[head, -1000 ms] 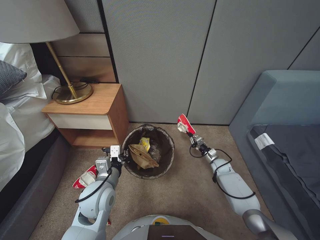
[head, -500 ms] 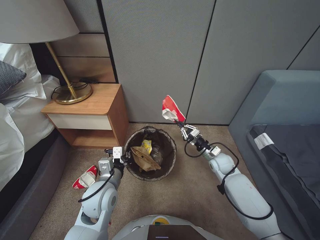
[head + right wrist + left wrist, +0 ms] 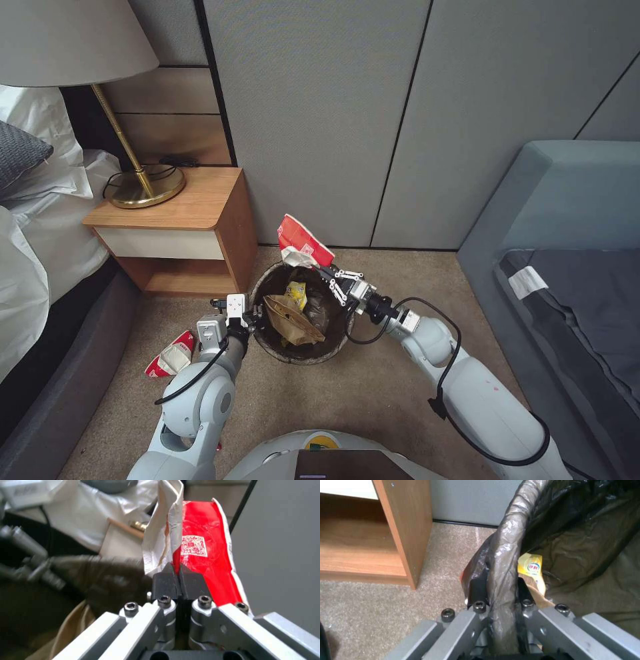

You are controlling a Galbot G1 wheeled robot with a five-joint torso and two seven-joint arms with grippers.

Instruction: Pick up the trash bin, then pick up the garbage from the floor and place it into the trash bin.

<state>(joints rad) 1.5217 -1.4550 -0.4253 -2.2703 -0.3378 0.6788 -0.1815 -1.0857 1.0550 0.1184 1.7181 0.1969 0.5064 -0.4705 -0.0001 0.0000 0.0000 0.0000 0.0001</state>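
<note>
Carpeted floor; right tool (image 3: pixel 325 271) holds red wrapper (image 3: pixel 303 241) upright above trash bin (image 3: pixel 333 340).

1 bin (image 3: pixel 267 333), 4 wrappers (image 3: pixel 303 243), 2 hands (image 3: pixel 250 319)

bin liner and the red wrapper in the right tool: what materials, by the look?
Bin liner: thin dark plastic film, probably polyethylene; glossy, finely creased over the rim. Red wrapper: likely laminated plastic snack film; shiny red printed face, whitish inner side, sharp crinkles. Right tool pinches it.

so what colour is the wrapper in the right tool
Red outside with a white inner side and a white QR code; the wrapper shows best in the right wrist view.
</note>
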